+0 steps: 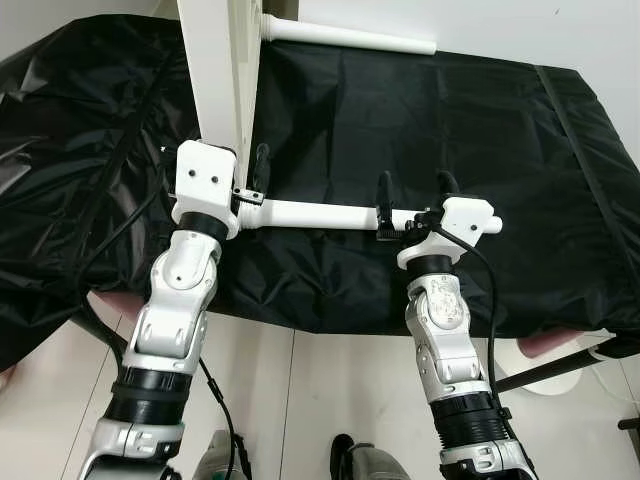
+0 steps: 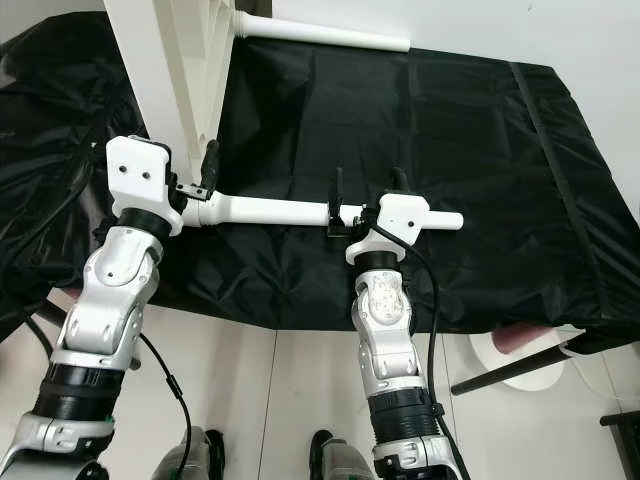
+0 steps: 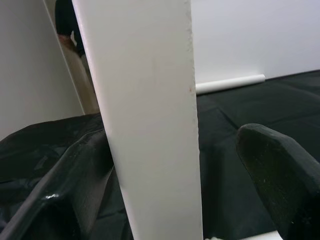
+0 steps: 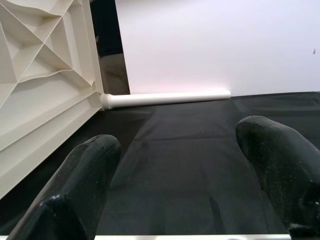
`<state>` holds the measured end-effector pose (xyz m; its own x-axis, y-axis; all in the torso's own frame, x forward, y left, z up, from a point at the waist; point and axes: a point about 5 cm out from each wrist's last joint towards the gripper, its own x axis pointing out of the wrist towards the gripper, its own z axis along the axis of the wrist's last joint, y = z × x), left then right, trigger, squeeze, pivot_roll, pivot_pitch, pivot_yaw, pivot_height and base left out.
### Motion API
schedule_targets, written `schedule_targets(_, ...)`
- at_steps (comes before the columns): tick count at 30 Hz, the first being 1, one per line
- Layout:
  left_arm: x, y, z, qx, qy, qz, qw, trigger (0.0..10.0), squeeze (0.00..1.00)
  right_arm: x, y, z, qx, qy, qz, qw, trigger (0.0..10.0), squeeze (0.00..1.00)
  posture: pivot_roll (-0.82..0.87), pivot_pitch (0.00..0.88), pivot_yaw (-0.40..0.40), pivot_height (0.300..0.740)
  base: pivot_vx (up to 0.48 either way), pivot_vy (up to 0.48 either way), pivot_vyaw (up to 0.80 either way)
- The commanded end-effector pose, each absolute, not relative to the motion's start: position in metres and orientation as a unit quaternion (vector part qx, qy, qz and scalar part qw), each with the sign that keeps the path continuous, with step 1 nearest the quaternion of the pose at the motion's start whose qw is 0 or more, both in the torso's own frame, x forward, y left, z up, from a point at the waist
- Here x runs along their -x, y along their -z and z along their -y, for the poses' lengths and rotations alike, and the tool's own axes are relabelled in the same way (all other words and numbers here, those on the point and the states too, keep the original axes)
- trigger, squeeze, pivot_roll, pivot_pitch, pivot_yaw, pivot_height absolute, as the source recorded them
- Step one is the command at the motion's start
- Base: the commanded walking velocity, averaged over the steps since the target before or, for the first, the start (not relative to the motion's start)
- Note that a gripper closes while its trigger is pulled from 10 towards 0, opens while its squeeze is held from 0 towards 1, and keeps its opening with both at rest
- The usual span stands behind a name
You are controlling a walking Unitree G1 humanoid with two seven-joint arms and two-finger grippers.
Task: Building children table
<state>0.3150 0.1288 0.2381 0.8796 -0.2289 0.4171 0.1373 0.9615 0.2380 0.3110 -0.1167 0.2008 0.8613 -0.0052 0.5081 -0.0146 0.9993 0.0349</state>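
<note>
Black crinkled plastic sheeting [image 1: 430, 110] is covering the bench where you are building. Your white ribbed plastic tabletop [image 1: 222, 70] is standing on edge, one smooth white tubular leg [image 1: 350, 37] already fitted at the far corner. Your right gripper [image 1: 415, 200] is pinching a second white tube leg [image 1: 320, 214] between its fingers, while your left gripper [image 1: 250, 175] is steadying the near corner, fingers straddling the panel's edge. By appearance, that leg is in place now, with more probably remaining.

No readable text, label, brand, number or sign anywhere
</note>
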Motion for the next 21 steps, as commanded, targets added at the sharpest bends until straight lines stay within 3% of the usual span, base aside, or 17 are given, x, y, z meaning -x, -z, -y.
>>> schedule_targets(1, -0.3113, -0.2347, -0.1273, -0.112, 0.110, 0.220, 0.963, 10.0, 0.00, -0.3107, -0.1985, 0.1180, -0.018, 0.002, 0.264, 0.964, 10.0, 0.00, 0.18, 0.181, -0.007, 0.740, 0.000, 0.000, 0.00)
schedule_targets(21, -0.3061, -0.2340, -0.1314, -0.114, 0.096, 0.217, 0.965, 10.0, 0.00, -0.3127, -0.1971, 0.1130, -0.023, -0.008, 0.262, 0.965, 10.0, 0.00, 0.19, 0.160, -0.014, 0.740, 0.000, 0.000, 0.00)
